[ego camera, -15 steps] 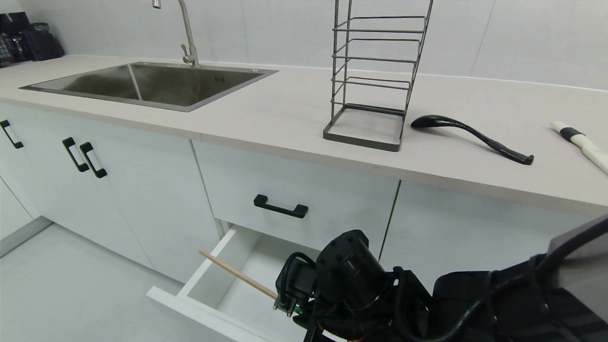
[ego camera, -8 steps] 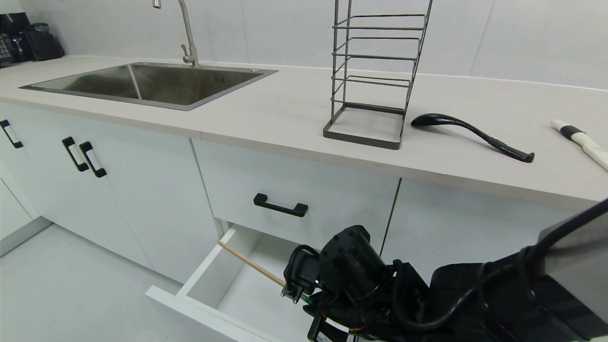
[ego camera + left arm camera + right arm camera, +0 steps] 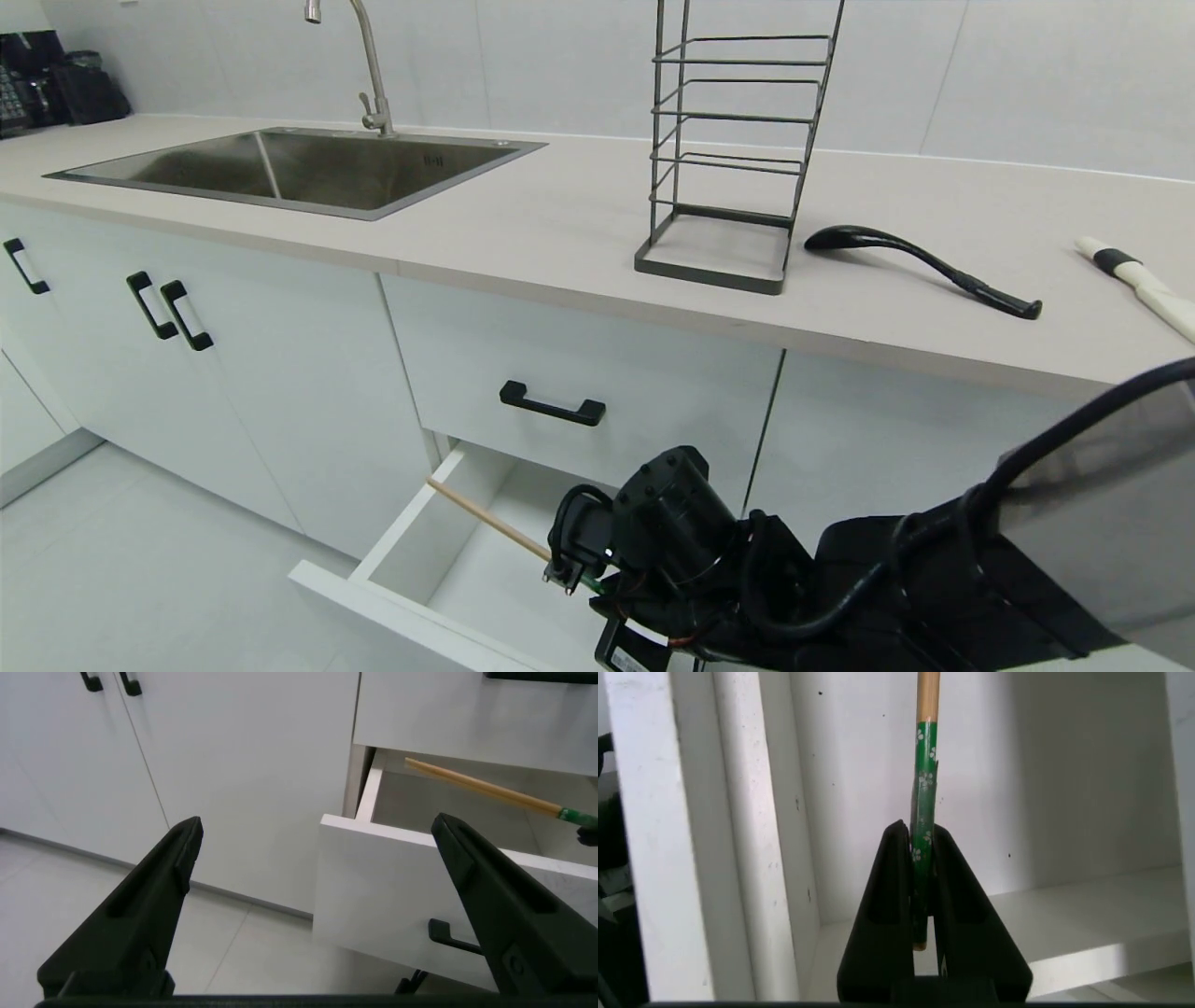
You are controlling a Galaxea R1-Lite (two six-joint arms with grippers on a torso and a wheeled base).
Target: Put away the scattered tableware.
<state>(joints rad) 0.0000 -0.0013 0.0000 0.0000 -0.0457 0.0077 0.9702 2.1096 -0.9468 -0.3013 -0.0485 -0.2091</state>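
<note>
A wooden chopstick [image 3: 485, 518] with a green patterned end [image 3: 924, 812] is held by my right gripper [image 3: 571, 574], which is shut on it. The stick juts out over the open white drawer [image 3: 401, 537], its far tip near the drawer's left wall. In the right wrist view the gripper [image 3: 920, 849] clamps the green end with the drawer's interior [image 3: 1064, 793] behind it. My left gripper [image 3: 318, 826] is open with nothing in it, to the left of the drawer front [image 3: 420, 896], where the chopstick [image 3: 476, 786] also shows. A black ladle [image 3: 920, 261] and a white-handled utensil [image 3: 1134, 275] lie on the counter.
A tall wire rack [image 3: 733, 159] stands on the counter to the left of the ladle. A steel sink [image 3: 299, 168] with a tap is at the far left. A shut drawer with a black handle [image 3: 551, 406] sits directly above the open one.
My right gripper has carried the chopstick a little to the right, further over the drawer. The head view has shifted slightly.
</note>
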